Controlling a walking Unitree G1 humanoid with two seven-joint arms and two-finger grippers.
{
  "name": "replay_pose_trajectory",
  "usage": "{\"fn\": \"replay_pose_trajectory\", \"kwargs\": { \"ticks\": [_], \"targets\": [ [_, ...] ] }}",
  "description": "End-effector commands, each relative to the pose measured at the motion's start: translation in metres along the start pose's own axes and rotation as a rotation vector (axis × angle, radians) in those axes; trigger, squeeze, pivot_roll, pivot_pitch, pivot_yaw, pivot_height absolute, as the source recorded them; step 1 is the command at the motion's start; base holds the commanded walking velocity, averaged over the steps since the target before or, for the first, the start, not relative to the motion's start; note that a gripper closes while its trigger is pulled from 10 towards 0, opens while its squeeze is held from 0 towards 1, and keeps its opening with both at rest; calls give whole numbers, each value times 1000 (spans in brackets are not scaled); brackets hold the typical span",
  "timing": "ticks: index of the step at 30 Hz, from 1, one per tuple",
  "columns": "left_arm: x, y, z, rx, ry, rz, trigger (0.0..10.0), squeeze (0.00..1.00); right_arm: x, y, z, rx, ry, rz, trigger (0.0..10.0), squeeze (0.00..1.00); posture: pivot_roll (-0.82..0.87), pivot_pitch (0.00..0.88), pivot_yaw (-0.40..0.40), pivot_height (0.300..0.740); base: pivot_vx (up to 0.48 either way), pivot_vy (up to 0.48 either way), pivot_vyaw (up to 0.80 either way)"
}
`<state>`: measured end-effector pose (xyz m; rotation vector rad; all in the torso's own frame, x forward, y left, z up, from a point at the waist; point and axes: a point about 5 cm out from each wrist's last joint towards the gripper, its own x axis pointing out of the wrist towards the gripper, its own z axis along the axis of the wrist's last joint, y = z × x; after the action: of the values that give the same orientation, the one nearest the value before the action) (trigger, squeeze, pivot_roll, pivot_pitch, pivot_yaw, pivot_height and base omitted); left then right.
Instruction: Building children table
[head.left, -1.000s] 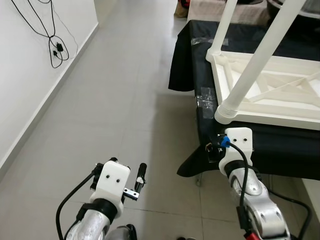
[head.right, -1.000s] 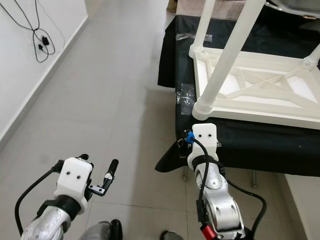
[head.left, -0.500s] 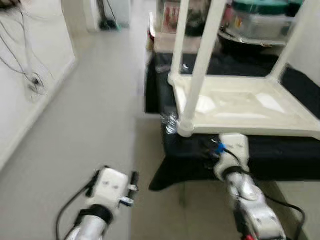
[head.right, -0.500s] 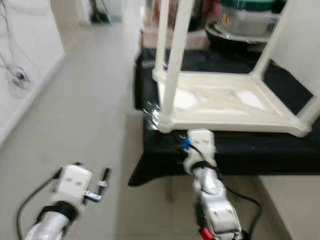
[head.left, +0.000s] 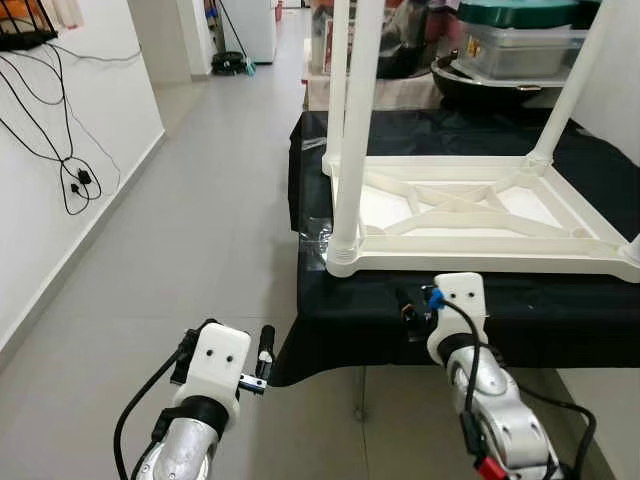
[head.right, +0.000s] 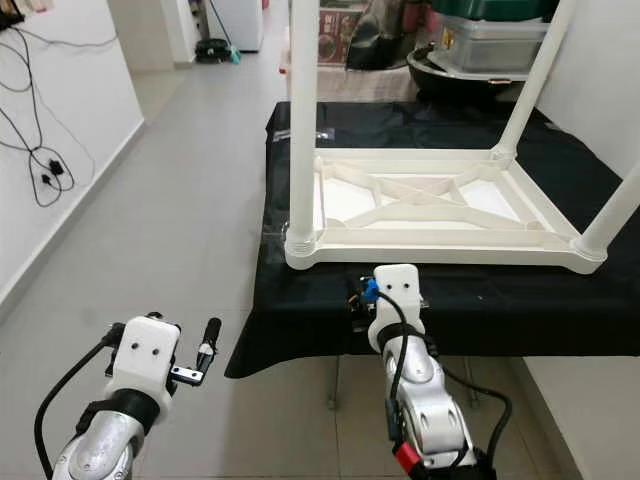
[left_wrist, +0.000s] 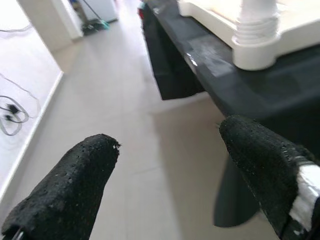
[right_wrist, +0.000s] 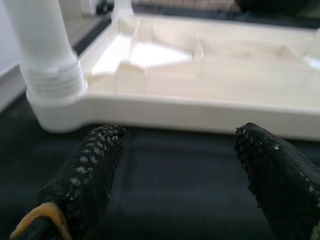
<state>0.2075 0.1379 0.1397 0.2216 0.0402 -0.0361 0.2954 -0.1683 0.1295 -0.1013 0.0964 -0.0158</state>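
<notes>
— What's nearest the camera?

— The two silver arms. The left gripper (head.left: 262, 352) hangs over the grey tiled floor (head.left: 200, 250), to the left of the black-draped stand, holding nothing; in its wrist view the two black fingers (left_wrist: 70, 185) stand well apart, so it is open.

— And the right one?

— The right gripper (right_wrist: 180, 170) sits at the near edge of the black cloth (head.right: 480, 290), just in front of the white children's table. Its wrist view shows the fingers (right_wrist: 90, 165) spread wide with only cloth between them, so it too is open and grips nothing.

— Where is the children's table?

— The children's table (head.right: 430, 200) lies upside down on the black cloth, its ribbed underside facing up with crossed braces in the middle. White legs stand upright at the corners: the near-left leg (head.left: 352, 130) is seated in its round socket just beyond the right gripper, another leg (head.right: 530, 80) rises at the far-right corner, and one (head.right: 615, 215) stands at the near-right corner. A fourth rises at the far-left corner.

— Anything beyond that?

— Behind the table sit a clear bin with a dark green lid (head.left: 520, 35) and a dark round pan (head.left: 480, 80). On the left, a white wall (head.left: 60, 200) with black cables (head.left: 60, 150) hanging down it; the corridor runs on toward a doorway in the distance.
</notes>
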Motion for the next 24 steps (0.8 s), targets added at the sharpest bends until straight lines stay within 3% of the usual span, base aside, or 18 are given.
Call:
{"fn": "replay_pose_trajectory", "kwargs": {
  "ticks": [1,6,11,18,24],
  "targets": [
    [1,7,1,16,-2,35,10000,0,3,-3,3,-5,-21,-16,10000,0,152,37,-62,740,0,0,0],
    [6,49,31,75,-116,249,10000,0,22,-27,33,28,-134,-94,10000,0,156,41,-69,740,0,0,0],
    [6,87,45,136,-165,403,10000,0,34,-49,56,31,-208,-208,10000,0,161,42,-79,740,0,0,0],
    [8,100,49,160,-180,438,10000,0,40,-56,66,32,-233,-255,10000,0,161,45,-79,740,0,0,0],
    [12,93,53,160,-199,397,10000,0,44,-51,66,42,-243,-238,10000,0,158,49,-78,740,224,0,0]
  ]
}}
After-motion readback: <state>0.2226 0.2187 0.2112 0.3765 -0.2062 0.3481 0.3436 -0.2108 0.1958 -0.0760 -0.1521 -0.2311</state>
